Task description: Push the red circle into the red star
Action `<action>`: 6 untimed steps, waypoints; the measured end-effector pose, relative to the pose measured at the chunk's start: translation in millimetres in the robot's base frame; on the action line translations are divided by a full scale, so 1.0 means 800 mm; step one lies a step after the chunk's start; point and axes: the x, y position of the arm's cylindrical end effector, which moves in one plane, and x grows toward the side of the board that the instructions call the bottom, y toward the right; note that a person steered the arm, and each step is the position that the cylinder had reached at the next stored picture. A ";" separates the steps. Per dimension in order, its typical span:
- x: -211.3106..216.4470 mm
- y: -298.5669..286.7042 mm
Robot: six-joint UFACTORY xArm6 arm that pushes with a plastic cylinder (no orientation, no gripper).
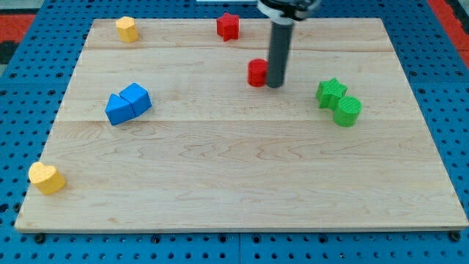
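Wooden board (242, 191) of pale planks lying on a blue perforated surface (22, 147), seen from the one camera. The arm carries no jaws; it ends in a straight dark rod whose lower end, my tip (274, 85), rests on the board just to the view's right of the red circle (257, 73), touching it or very nearly so. The red circle is a short, squat cylinder of solid bright red, its flat top face lighter than its side wall; its right edge is partly covered by the rod. It lies in the upper middle of the board, toward the view's top. The red star (229, 26), of the same red with a notched outline, sits near the board's top edge, up and to the view's left of the circle and clearly apart from it. A green star (331, 92) and a green cylinder (347, 111) touch one another at the view's right. Two blue blocks (127, 103) of angular form sit pressed together at the view's left. One yellow block (127, 28) occupies the top left corner, and a yellow heart (46, 177) lies near the bottom left corner.
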 end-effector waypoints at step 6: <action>-0.077 -0.131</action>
